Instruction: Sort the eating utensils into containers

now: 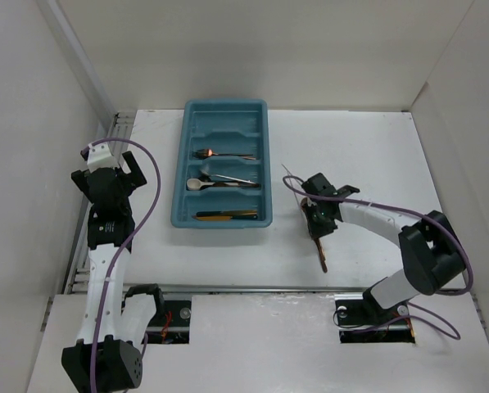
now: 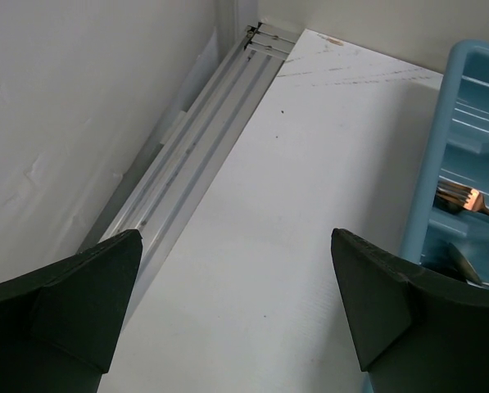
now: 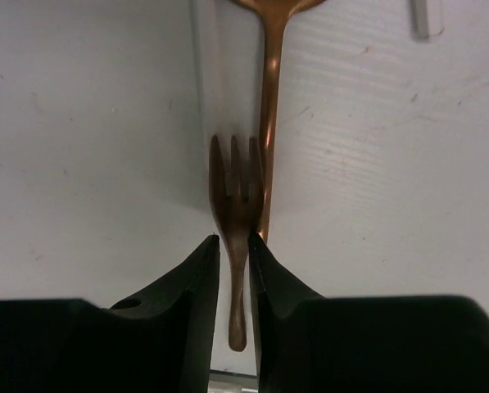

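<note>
My right gripper is part open around the neck of a copper fork, tines pointing away from the wrist, low over the table right of the tray. A copper spoon lies on the table just beside and beyond the fork; it also shows in the top view. The teal-blue cutlery tray holds a copper utensil, silver pieces and a gold and black piece in separate slots. My left gripper is open and empty over bare table left of the tray.
A thin chopstick lies on the table just behind my right gripper. An aluminium rail runs along the left wall. White walls close in the table on the left, back and right.
</note>
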